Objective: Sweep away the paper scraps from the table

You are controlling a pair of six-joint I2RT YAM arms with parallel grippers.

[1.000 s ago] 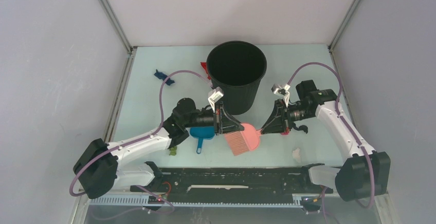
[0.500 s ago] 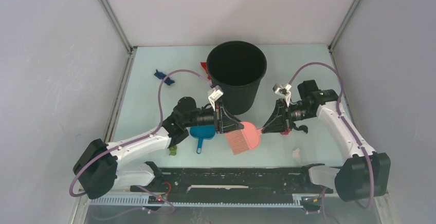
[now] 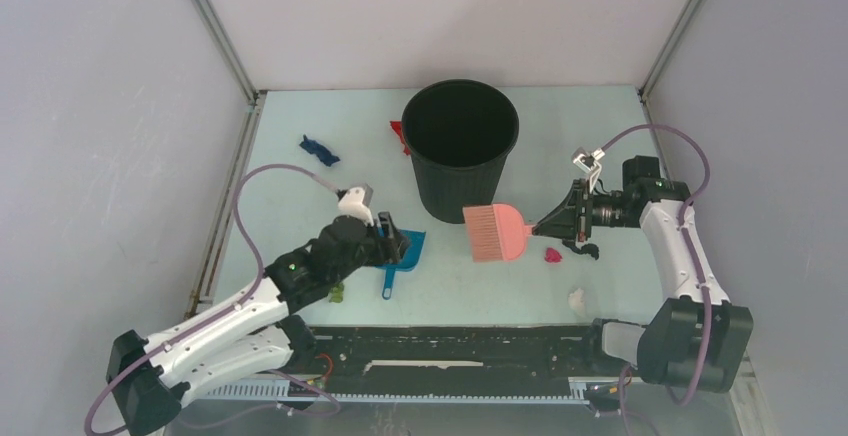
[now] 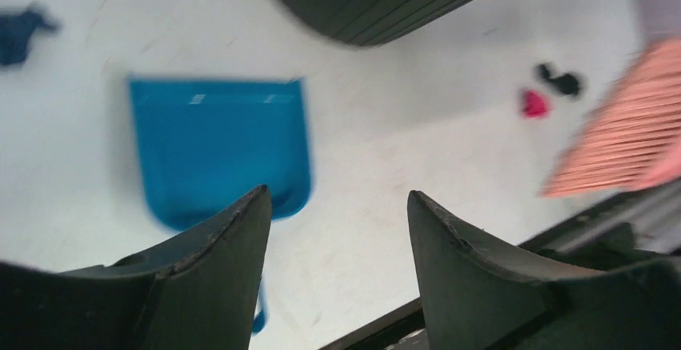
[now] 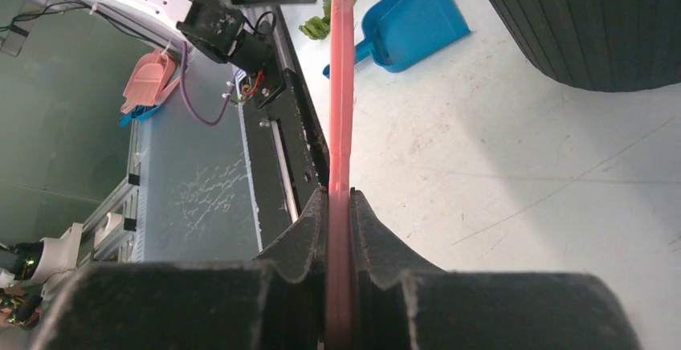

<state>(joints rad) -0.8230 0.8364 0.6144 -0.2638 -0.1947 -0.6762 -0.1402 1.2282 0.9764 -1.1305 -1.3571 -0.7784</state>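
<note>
The right gripper [image 5: 339, 203] is clamped tight on the flat handle of the pink brush [image 3: 492, 233]. It holds the brush edge-on, with the head stretched out to the left. The brush head sits just near of the black bucket [image 3: 460, 146], its bristles pointing to the left. The bristles are clear of the table [image 3: 290, 196].

Just right of the brush head, under the right gripper, lie a magenta scrap [image 3: 551, 254] and a black scrap [image 3: 583, 249], close together. A white scrap [image 3: 577, 299] lies nearer, on the right, close to the black rail [image 3: 450, 341] along the near edge.

The left gripper [image 4: 337, 238] has its fingers spread apart with nothing between them. It hangs over the near end of the blue dustpan [image 4: 217, 145], which lies flat on the table left of the brush with its handle pointing near. A green scrap [image 3: 336, 294] lies beside the left arm, just left of the dustpan handle. A dark blue scrap [image 3: 318, 149] sits well off at the far left. A red scrap [image 3: 399, 134] rests against the bucket's left side.
</note>
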